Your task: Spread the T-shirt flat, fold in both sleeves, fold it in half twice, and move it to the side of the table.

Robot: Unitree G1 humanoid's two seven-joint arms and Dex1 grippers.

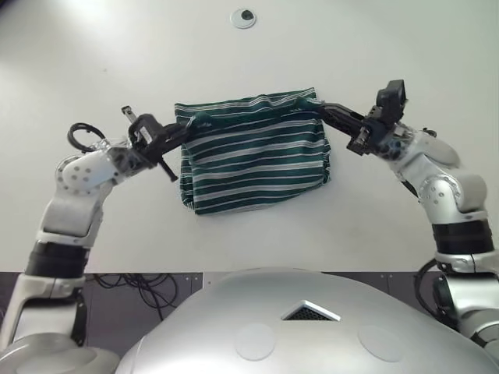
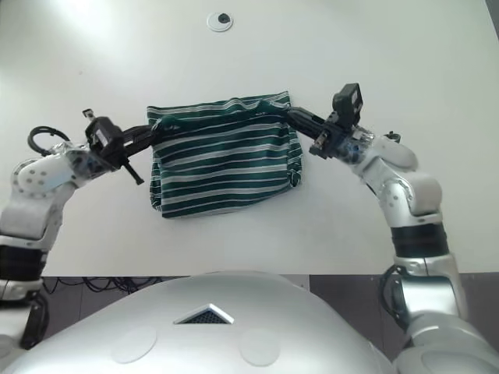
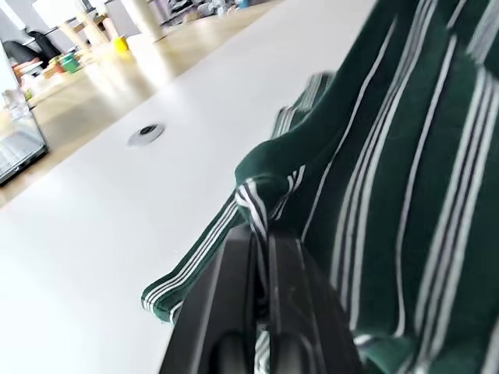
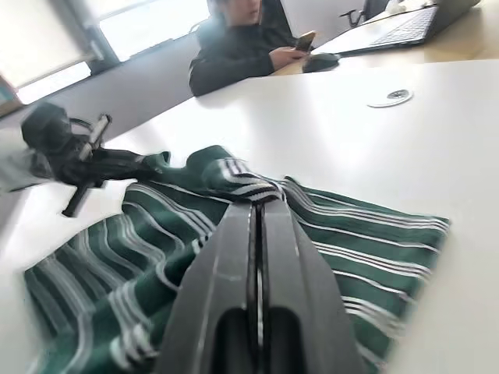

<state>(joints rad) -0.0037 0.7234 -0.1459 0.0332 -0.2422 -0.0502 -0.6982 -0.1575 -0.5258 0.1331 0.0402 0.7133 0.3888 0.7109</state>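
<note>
Clamped shut, both jaws, on shirt (image 1: 253, 156) far corners; long axis jaw to jaw; rest nearward on worktop (image 1: 117, 47).

Bright, even light; pale glare on the white table (image 1: 374, 47)

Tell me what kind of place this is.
Likely an office or meeting room: a large white table with a cable grommet, and a laptop and mouse nearby.

There is one striped T-shirt (image 1: 253, 152) on one white table (image 1: 390, 47). Two grippers show: the left gripper (image 1: 190, 125) and the right gripper (image 1: 315, 104). One round cable port (image 1: 244, 18) is set in the tabletop.
</note>
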